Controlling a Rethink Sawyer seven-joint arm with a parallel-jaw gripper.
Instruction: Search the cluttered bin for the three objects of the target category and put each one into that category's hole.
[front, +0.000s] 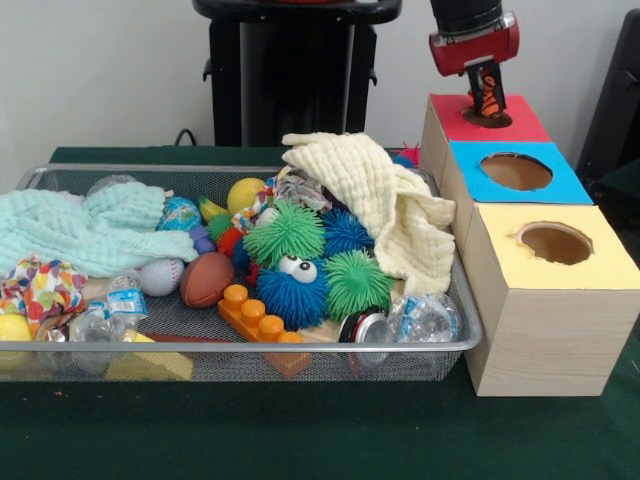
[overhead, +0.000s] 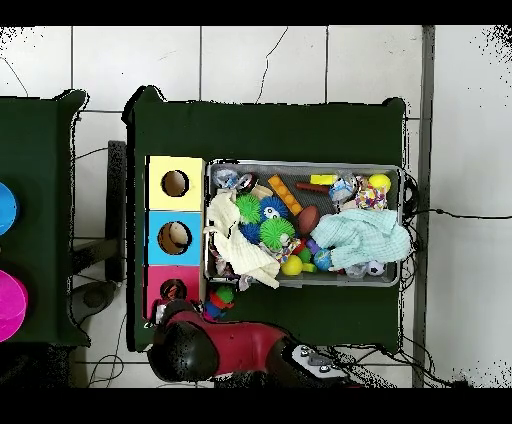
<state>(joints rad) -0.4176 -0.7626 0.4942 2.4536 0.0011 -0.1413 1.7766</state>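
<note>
My gripper (front: 487, 92) hangs at the far right over the wooden box, shut on a small orange plush animal with black stripes (front: 489, 99). The plush dangles into the round hole with the red surround (front: 520, 122) and fills only the middle of the opening. In the overhead view the arm (overhead: 200, 345) reaches over the red-surround hole (overhead: 173, 290). The wire mesh bin (front: 250, 347) stands left of the box, full of clutter; it also shows in the overhead view (overhead: 300, 166). No pale tan plush shows; it may lie under the cloths.
The blue-surround hole (front: 515, 170) and yellow-surround hole (front: 555, 242) lie nearer the camera on the same box. In the bin are a cream cloth (front: 380, 200), a mint cloth (front: 90, 225), green (front: 288, 232) and blue (front: 295, 290) spiky balls, a football (front: 207, 278), an orange brick (front: 258, 318) and plastic bottles.
</note>
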